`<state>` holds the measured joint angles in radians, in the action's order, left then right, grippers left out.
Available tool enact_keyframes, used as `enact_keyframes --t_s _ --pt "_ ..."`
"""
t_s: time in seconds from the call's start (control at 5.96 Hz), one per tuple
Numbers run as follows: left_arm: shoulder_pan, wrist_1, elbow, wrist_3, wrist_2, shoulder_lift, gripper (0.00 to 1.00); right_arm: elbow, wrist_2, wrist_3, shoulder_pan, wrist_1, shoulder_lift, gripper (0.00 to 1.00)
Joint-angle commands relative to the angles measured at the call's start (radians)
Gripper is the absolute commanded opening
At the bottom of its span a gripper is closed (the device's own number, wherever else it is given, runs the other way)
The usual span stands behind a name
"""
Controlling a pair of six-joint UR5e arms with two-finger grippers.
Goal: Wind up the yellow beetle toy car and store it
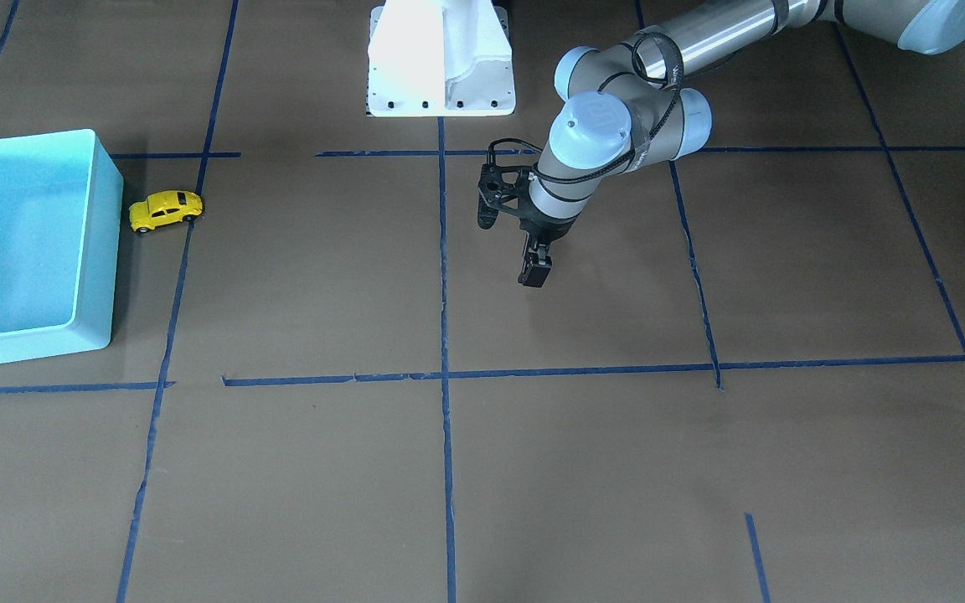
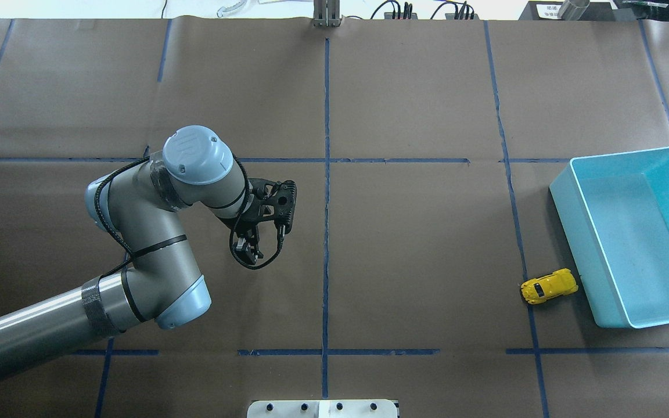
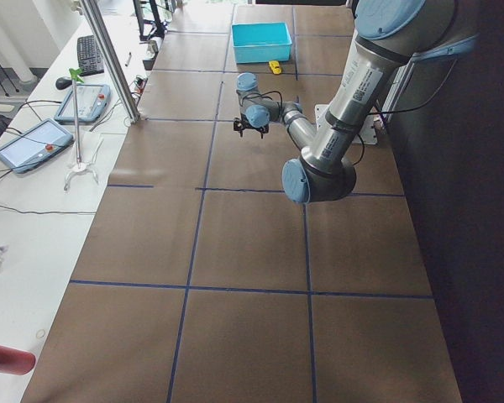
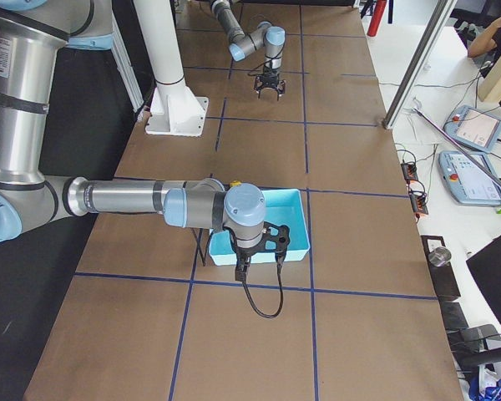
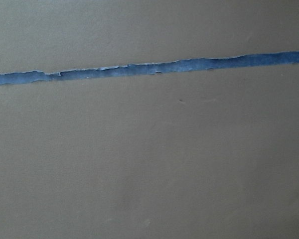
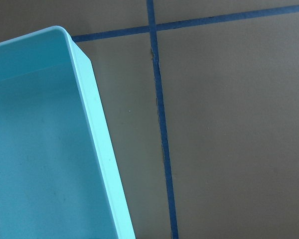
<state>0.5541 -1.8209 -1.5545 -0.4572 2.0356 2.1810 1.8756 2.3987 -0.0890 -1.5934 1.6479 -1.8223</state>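
The yellow beetle toy car stands on its wheels on the brown table, just beside the long wall of the turquoise bin. It also shows in the overhead view, next to the bin. My left gripper points down near the table's middle, far from the car; its fingers look open and empty, as in the overhead view. My right gripper shows only in the exterior right view, hanging by the bin's end wall; it is open. The right wrist view shows the bin's rim and no fingers.
The bin is empty. Blue tape lines divide the brown table into squares. The white robot base stands at the robot's edge of the table. Tablets and cables lie on the side tables beyond.
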Motion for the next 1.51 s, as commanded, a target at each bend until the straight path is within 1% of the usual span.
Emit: enact_keyframes --t_s 0.0,0.17,0.34,0.5,0.67,0.84,1.01,1.17,1.34 --pt "0.012 0.003 -0.006 0.000 -0.002 -0.001 1.00 0.001 -0.006 0.000 0.000 -0.002 0.001 1.00" --pt "0.030 0.049 -0.031 0.003 -0.002 -0.001 1.00 0.001 -0.012 -0.002 0.000 -0.002 0.003 1.00" --pt "0.064 0.181 -0.086 0.006 -0.003 -0.006 1.00 0.001 -0.013 -0.002 -0.017 -0.003 0.009 1.00" --pt "0.107 0.249 -0.094 0.012 -0.002 -0.010 1.00 0.005 -0.013 0.000 -0.029 -0.005 0.020 1.00" --pt "0.183 0.290 -0.093 0.017 -0.009 -0.010 1.00 0.040 -0.016 0.002 -0.030 -0.005 0.020 1.00" --pt "0.267 0.360 -0.087 0.032 -0.008 -0.007 1.00 0.077 -0.018 0.015 -0.031 -0.003 0.017 1.00" --pt "0.327 0.367 -0.072 0.034 0.008 -0.016 1.00 0.118 -0.029 0.021 -0.028 0.001 0.006 1.00" --pt "0.367 0.361 -0.070 0.034 0.008 -0.047 1.00 0.152 -0.047 0.017 0.074 0.001 0.018 1.00" --pt "0.429 0.361 -0.070 0.034 0.009 -0.085 1.00 0.174 -0.079 0.018 0.170 0.003 0.056 1.00"
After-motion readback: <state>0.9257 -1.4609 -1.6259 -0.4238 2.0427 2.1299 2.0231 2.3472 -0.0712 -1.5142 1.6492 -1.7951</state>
